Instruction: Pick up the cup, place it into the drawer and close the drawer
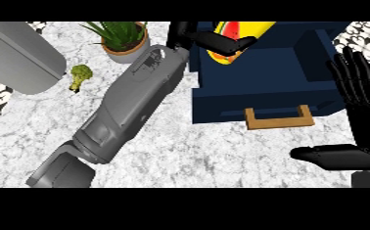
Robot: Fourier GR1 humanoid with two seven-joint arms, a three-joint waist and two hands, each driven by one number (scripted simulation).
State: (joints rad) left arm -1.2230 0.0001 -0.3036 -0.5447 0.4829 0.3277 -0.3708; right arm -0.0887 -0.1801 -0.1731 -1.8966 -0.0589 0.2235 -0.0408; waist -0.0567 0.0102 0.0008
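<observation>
Yellow cup with a red inside [242, 31], tilted, held above the back of the open dark-blue drawer [282, 62], mouth turned toward the view's left. Long axis slanting from lower left up to upper right, across the drawer's width more than along its pull direction. Clasped by the black left hand [209, 40], fingers and thumb curled round the cup's near end (rim partly hidden by them). Reached there by the grey left forearm [133, 104], stretched diagonally over the white marbled counter [202, 150]. Directly beneath the cup: the drawer's blue floor, so likely only a lowering and a letting-go needed next. Tan wooden handle [279, 117] on the drawer front, nearer the black right hand [354, 84], resting open with fingers up at the right edge. Farther out: potted green plant [123, 38], small broccoli floret [80, 75], grey rounded appliance [25, 57].
</observation>
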